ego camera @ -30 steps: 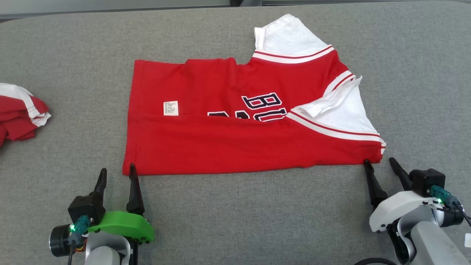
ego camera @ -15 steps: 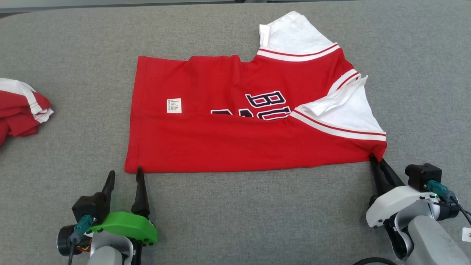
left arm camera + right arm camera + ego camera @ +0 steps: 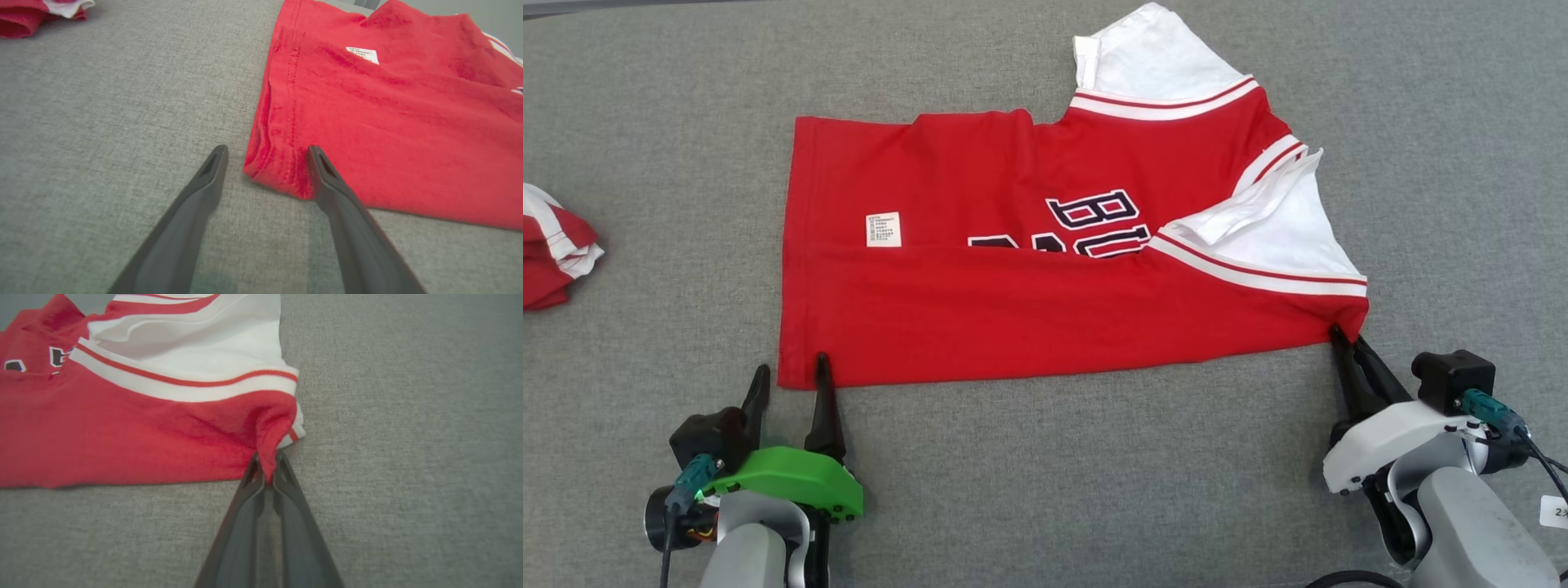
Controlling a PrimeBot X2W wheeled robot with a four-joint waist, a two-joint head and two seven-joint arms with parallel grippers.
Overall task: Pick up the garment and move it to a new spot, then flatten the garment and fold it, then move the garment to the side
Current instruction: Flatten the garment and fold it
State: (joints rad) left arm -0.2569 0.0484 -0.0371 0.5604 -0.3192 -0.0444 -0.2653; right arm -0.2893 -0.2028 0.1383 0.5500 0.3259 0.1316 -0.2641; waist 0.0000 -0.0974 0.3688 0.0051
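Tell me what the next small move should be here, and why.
Probably close the left gripper on the near left corner of the jersey. The right gripper is shut on the near right corner, but the left one stands open astride its corner, gripping nothing. Both corners likely need holding before the fold.

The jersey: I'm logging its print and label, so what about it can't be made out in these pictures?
Lettering, head view: partly covered by the jersey's folded-over flap.
Label, head view: print too small; left wrist view: blurred.
Corner, right wrist view: its tip is hidden inside the shut right end effector.
Other garment, head view: cut off by the left edge.
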